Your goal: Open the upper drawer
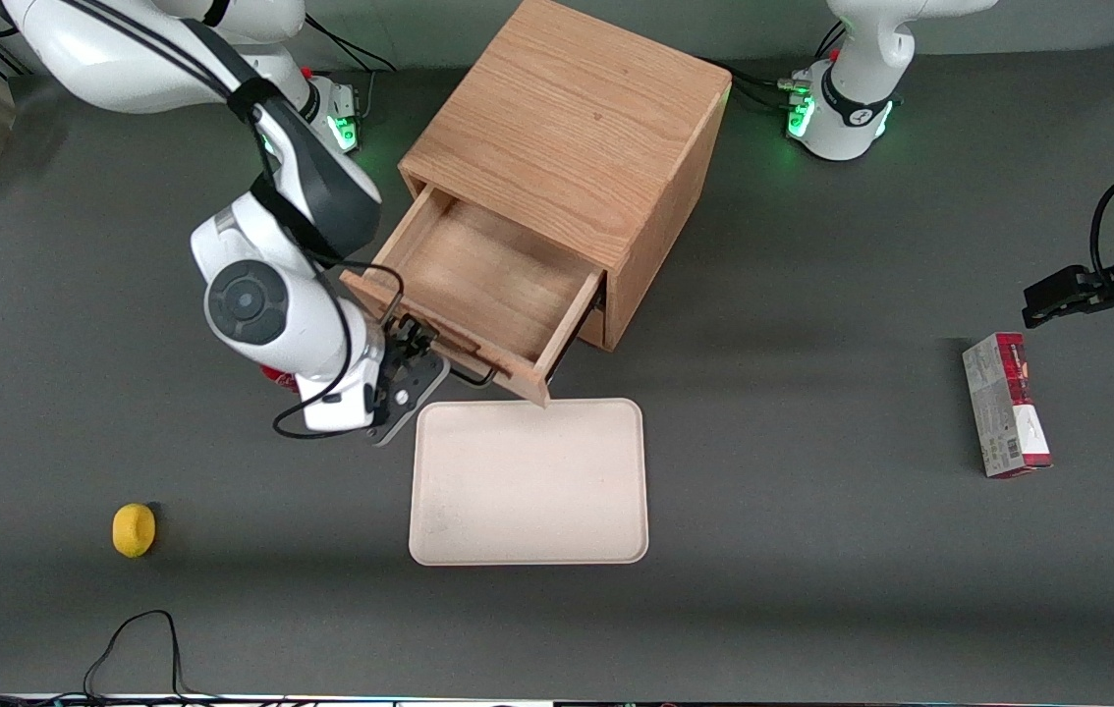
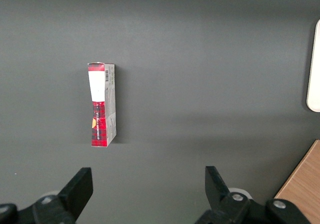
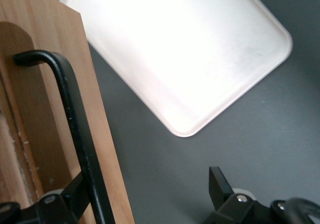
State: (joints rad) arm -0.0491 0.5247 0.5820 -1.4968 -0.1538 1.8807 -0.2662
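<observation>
At pulled-out upper drawer [image 1: 488,285] front: hand [image 1: 417,346] open.

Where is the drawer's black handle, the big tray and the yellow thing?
black handle [image 3: 75,129], right wrist view, on its bar.
tray [image 1: 528,530], front view, on its bare floor.
yellow thing [image 1: 133,530], front view, its middle.

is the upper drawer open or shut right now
Open: the upper drawer is pulled well out of the cabinet, its inside visible. The claw is at its handle.

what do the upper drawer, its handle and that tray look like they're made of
Upper drawer: light oak-like wood or veneer, visible grain. Handle: probably black-coated metal, smooth bent bar; the gripper stands open around it. Tray: cream, matte, likely plastic or moulded fibre.
</observation>
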